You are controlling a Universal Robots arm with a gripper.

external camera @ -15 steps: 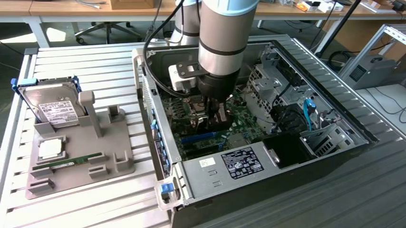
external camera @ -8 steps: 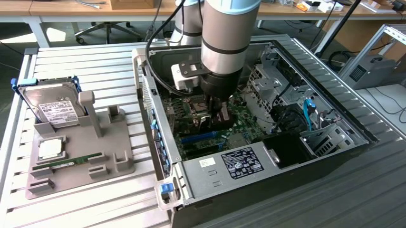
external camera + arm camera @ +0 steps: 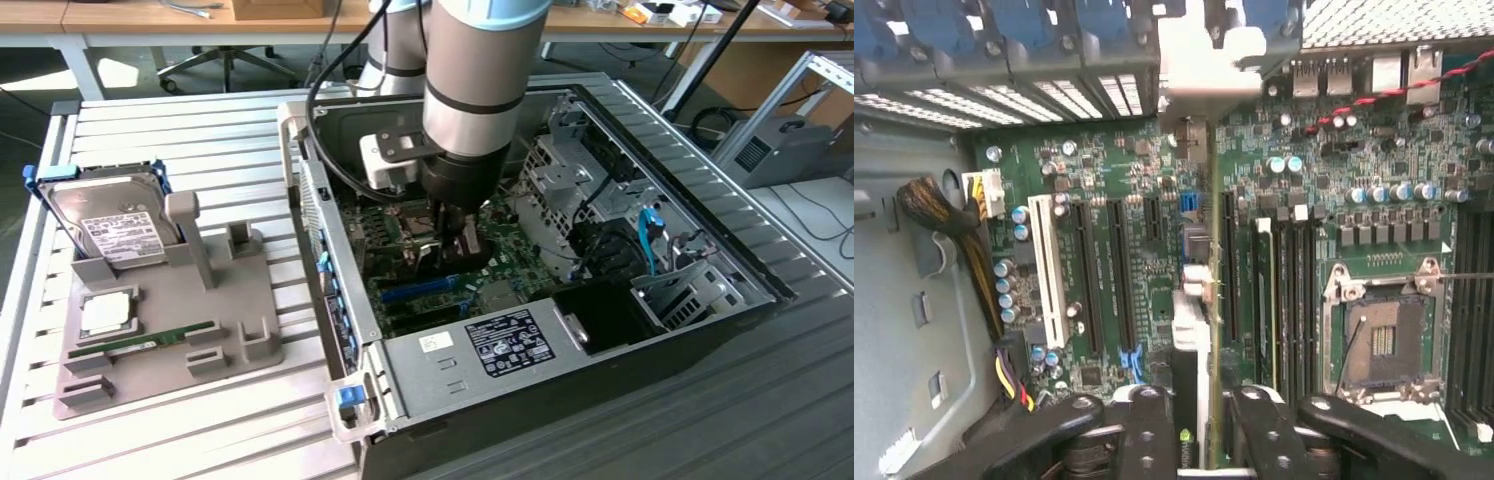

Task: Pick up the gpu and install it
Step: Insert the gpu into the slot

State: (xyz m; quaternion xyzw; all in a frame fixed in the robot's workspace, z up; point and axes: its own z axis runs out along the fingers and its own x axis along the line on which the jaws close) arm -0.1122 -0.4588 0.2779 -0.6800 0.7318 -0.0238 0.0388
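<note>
The gpu (image 3: pixel 1210 250) shows edge-on in the wrist view as a thin green card standing upright over the motherboard (image 3: pixel 1114 200). Its pale metal bracket (image 3: pixel 1199 60) is at the case's rear wall. The card hangs beside the long black expansion slots (image 3: pixel 1122 280); I cannot tell whether it touches a slot. My gripper (image 3: pixel 1199 425) is shut on the gpu, with a black finger on each side of it. In the exterior view my gripper (image 3: pixel 451 248) reaches down deep inside the open computer case (image 3: pixel 694 200).
Inside the case are a white slot (image 3: pixel 1044 270), memory slots (image 3: pixel 1284 290), the bare CPU socket (image 3: pixel 1379 340), a cable bundle (image 3: pixel 964 240) and the power supply (image 3: pixel 501 345). At the exterior view's left, a grey fixture (image 3: pixel 254 340) holds a hard drive (image 3: pixel 107 225), a chip (image 3: pixel 104 315) and a memory stick (image 3: pixel 140 343).
</note>
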